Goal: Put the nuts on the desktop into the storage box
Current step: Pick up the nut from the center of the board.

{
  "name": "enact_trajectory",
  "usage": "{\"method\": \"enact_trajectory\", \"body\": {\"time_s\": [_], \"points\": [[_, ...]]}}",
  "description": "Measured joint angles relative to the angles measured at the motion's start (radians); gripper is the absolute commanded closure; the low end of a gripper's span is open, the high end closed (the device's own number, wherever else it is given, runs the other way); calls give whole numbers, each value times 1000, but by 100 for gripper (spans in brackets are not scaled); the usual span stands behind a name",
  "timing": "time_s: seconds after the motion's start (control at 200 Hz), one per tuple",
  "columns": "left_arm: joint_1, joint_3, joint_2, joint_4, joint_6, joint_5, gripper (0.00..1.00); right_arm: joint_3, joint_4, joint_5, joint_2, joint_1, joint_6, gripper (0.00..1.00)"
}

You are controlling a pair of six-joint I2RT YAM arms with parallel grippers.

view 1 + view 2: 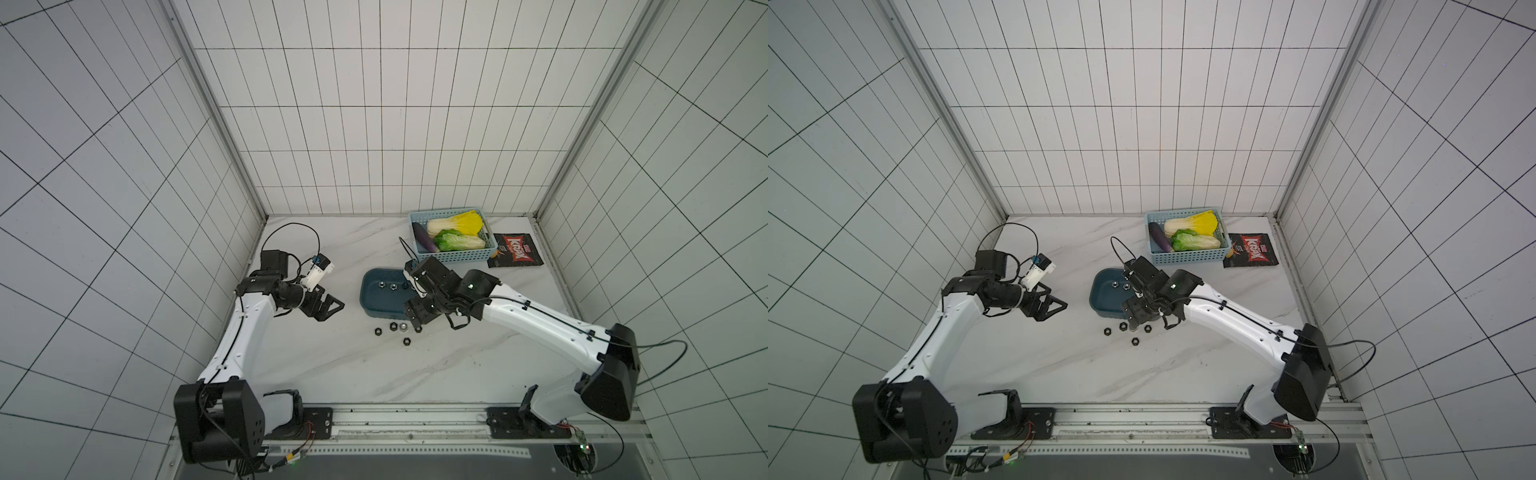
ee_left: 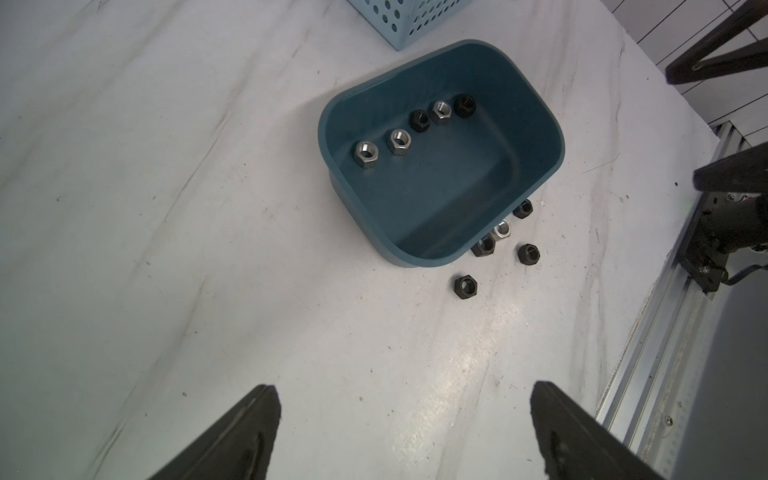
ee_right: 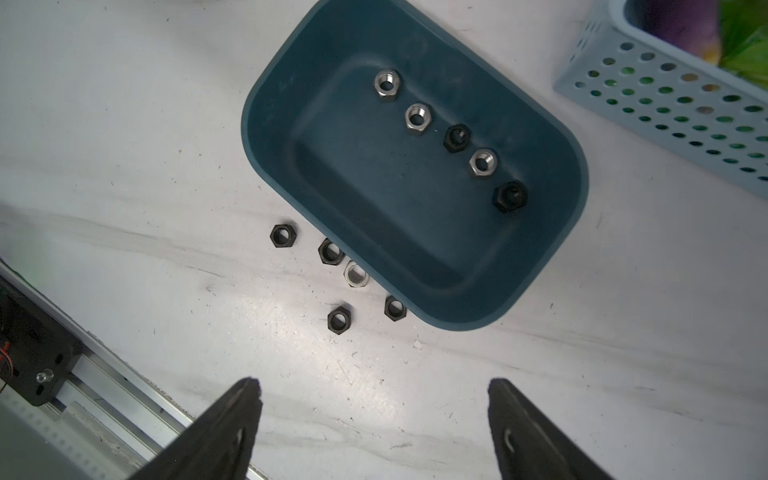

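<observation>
Silver + black: half in, half out

Dark teal-blue plastic storage box (image 3: 274,124), low w/ round corners, on white marble-look desktop (image 3: 124,145). Inside: 5 small six-sided metal nuts (image 3: 417,118), 3 silver, 2 black. Out on desktop, tight by box's near wall: 5 more, 4 black + 1 silver; short hop in, prob. Near that bunch: right gripper (image 3: 374,384), jaws wide, nothing in them, prob. ready to fit round one. Well off to side: left gripper (image 2: 403,392), jaws wide too, empty, prob. kept back to leave room.
</observation>
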Motion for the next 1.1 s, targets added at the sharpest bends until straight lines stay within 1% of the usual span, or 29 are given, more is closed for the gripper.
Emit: {"method": "enact_trajectory", "body": {"time_s": [0.16, 0.33, 0.49, 0.65, 0.745, 0.78, 0.84, 1.099], "points": [[42, -47, -47, -3, 50, 35, 3, 63, 26, 20, 120, 61, 22, 15], [48, -131, -88, -47, 170, 70, 3, 103, 63, 37, 216, 110, 56, 18], [48, -142, -92, -89, 291, 94, 3, 106, 111, 40, 272, 135, 85, 23], [48, -227, -114, -79, 380, 115, 2, 106, 163, 35, 309, 141, 100, 29], [48, -272, -134, -70, 404, 117, 2, 106, 193, 32, 333, 142, 101, 30], [48, -279, -143, -64, 408, 117, 2, 106, 206, 32, 343, 142, 100, 32], [48, -282, -154, -53, 414, 117, 2, 105, 222, 31, 357, 142, 101, 34], [48, -283, -165, -30, 441, 121, 2, 105, 267, 24, 420, 142, 99, 35]]}}
